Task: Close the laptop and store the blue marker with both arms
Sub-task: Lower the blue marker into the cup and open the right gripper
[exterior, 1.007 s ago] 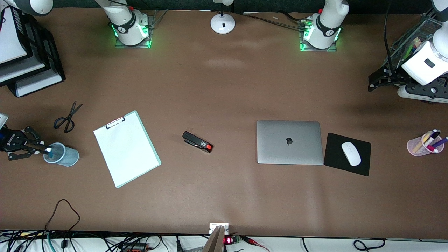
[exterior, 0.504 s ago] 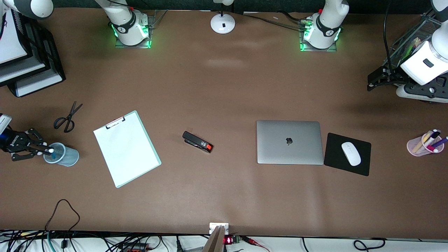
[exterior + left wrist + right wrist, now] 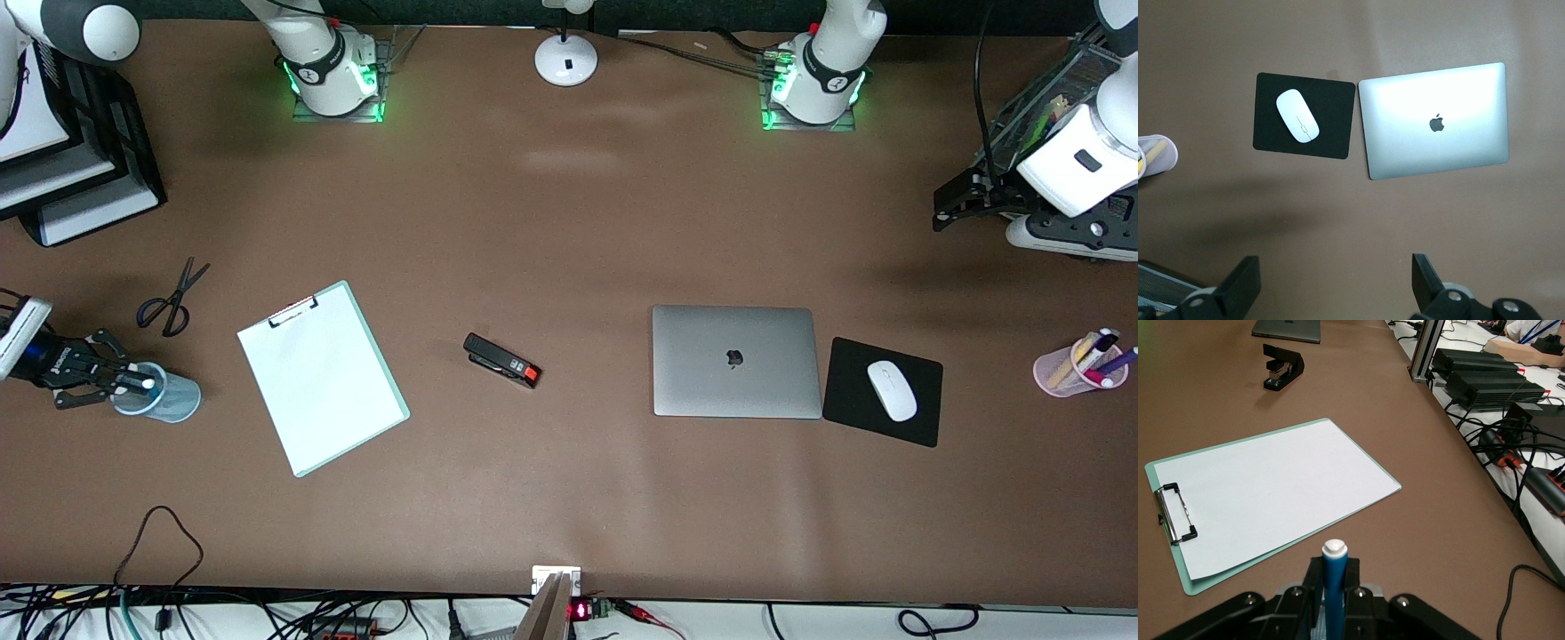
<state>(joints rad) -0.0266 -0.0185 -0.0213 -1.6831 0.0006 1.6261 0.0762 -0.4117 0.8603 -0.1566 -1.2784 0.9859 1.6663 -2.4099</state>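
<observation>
The laptop (image 3: 736,361) lies shut and flat on the bench (image 3: 569,222), lid up with the dark logo showing, just beside the black mousepad (image 3: 882,391) that carries a white mouse (image 3: 891,390); taking the front view as a clock face, it sits at about three o'clock from the black stapler (image 3: 502,360). That half of the job looks done. The left hand (image 3: 965,203) hangs with its fingers spread wide and empty over the bench at roughly two o'clock from the laptop, and the left arm appears to be waiting. The right hand (image 3: 124,382) is clamped on the blue marker (image 3: 1334,587), holding it over the pale blue cup (image 3: 158,392) at the right arm's end of the bench, about nine o'clock from the clipboard (image 3: 322,377); scissors (image 3: 171,300) lie nearby at about twelve o'clock from the cup. In the right wrist view the marker stands close to upright between the fingers, its whitish end uppermost. The marker is probably light, stiff and smooth-sided, so it could slip or swing in a two-finger pinch; a hold across the middle of the barrel suits it. Released over the cup's mouth it should simply drop in, though the light cup might tip if the hand nudges its rim.
</observation>
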